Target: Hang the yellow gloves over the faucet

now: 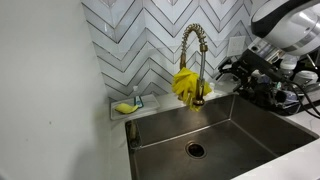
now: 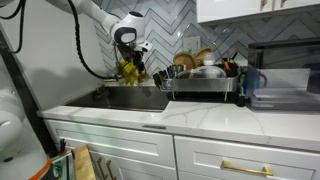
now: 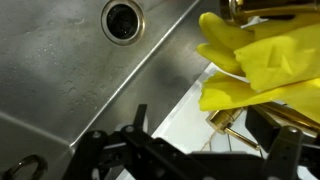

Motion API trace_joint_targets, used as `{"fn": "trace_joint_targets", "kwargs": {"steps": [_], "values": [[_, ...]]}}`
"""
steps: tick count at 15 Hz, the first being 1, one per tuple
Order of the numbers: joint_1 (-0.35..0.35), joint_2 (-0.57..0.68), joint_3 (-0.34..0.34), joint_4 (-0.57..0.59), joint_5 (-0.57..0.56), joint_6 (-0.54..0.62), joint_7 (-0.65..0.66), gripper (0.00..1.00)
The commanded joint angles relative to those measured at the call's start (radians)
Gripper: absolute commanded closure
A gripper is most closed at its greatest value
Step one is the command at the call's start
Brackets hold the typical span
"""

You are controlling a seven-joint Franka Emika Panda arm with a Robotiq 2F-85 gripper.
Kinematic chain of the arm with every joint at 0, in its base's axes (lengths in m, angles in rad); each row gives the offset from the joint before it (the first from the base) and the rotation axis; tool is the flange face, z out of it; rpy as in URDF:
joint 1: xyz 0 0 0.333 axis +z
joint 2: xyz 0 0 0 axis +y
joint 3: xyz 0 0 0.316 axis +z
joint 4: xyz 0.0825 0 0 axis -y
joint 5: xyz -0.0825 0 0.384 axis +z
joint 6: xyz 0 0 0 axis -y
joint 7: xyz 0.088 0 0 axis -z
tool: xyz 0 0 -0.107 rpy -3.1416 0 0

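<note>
The yellow gloves (image 1: pixel 186 85) hang draped on the brass gooseneck faucet (image 1: pixel 194 42), low on its neck above the sink's back ledge. In the wrist view the gloves (image 3: pixel 262 58) fill the upper right, their fingers dangling over a brass part of the faucet (image 3: pixel 226 122). My gripper (image 1: pixel 233 68) hovers just to the right of the faucet, apart from the gloves. It is open, and nothing sits between its fingers (image 3: pixel 140 122). In an exterior view the gripper (image 2: pixel 136 52) stands above the gloves (image 2: pixel 130 70).
The steel sink (image 1: pixel 230 122) with its drain (image 1: pixel 196 149) lies below. A yellow-green sponge (image 1: pixel 124 107) rests on the back ledge at the left. A dish rack (image 2: pixel 200 92) full of dishes stands beside the sink. Herringbone tiles back the wall.
</note>
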Motion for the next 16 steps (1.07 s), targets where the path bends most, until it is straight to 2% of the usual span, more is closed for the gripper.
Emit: {"fn": "trace_joint_targets", "kwargs": {"steps": [1,3,9,13,16], "values": [[-0.002,0.009,0.002,0.009,0.001,0.005,0.005,0.0],[-0.002,0.015,0.003,0.014,0.003,0.007,0.01,0.0],[-0.001,0.06,0.007,0.067,0.183,-0.049,0.113,0.0],[0.001,0.099,0.002,0.1,0.2,-0.065,0.229,0.0],[0.003,0.131,0.004,0.124,0.22,-0.069,0.298,0.14]]}}
